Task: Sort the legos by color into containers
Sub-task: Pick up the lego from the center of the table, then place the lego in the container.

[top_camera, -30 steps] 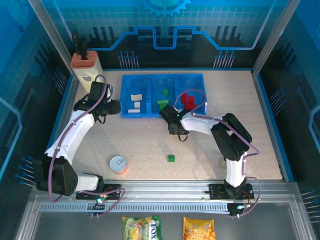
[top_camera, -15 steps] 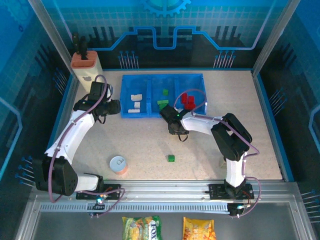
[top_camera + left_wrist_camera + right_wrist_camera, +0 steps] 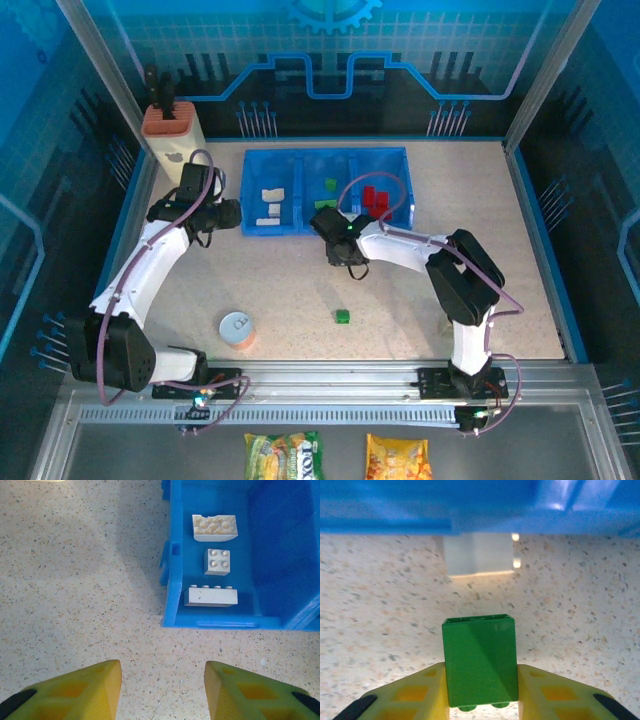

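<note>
Green lego pinched in right pincer; left pincer spread, empty.

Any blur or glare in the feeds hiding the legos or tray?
Right wrist: held green brick sharp, tray wall ahead blurred, with small glints below it. Left wrist: cream bricks crisp. Top external: clear, loose green brick small but visible.

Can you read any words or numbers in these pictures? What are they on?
Green and yellow snack bag: has print, too blurred to read.
Orange snack bag: print too small to read.
White bricks and blue tray: no writing.
</note>
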Available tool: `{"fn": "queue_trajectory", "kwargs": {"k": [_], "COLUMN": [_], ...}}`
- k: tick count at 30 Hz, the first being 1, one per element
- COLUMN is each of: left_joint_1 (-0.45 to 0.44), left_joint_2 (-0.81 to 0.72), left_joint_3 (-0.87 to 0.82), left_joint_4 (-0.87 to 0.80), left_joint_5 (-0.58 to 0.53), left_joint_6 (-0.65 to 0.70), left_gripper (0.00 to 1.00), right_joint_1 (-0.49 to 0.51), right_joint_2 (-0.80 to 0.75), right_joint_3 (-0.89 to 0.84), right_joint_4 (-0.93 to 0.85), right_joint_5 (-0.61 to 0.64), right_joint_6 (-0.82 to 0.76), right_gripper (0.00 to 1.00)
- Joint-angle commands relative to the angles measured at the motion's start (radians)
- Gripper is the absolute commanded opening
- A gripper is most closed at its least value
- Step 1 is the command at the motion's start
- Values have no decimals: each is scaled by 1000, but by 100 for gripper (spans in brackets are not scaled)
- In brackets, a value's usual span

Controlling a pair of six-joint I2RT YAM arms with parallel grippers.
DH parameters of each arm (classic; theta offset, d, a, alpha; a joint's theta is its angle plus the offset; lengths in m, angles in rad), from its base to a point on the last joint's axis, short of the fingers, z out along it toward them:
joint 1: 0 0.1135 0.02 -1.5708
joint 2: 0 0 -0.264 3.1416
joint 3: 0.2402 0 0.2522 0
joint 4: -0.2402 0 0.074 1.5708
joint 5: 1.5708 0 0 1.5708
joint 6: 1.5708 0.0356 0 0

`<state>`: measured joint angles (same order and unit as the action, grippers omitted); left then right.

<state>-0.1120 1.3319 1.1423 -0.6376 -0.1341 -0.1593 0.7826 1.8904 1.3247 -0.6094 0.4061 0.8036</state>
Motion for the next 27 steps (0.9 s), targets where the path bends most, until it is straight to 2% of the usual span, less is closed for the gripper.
{"fn": "queue_trajectory", "kwargs": {"k": [1, 18, 27], "left_joint_1": [11, 11, 9], "left_joint_2": [-7, -11, -26], "left_joint_3": [-5, 0, 60], "left_joint_4": [-2, -14, -123], "left_joint_5": [18, 18, 45], "left_joint_6": [-19, -18, -40], "left_gripper": [48, 48, 49], "right_joint_1": [8, -51, -105], "right_joint_2": [-33, 109, 256], "right_joint_3": [53, 312, 506], "right_joint_4": [-29, -9, 25], "right_joint_5": [-11, -35, -85], "right_joint_6": [-22, -132, -206], "right_gripper": [36, 36, 36]}}
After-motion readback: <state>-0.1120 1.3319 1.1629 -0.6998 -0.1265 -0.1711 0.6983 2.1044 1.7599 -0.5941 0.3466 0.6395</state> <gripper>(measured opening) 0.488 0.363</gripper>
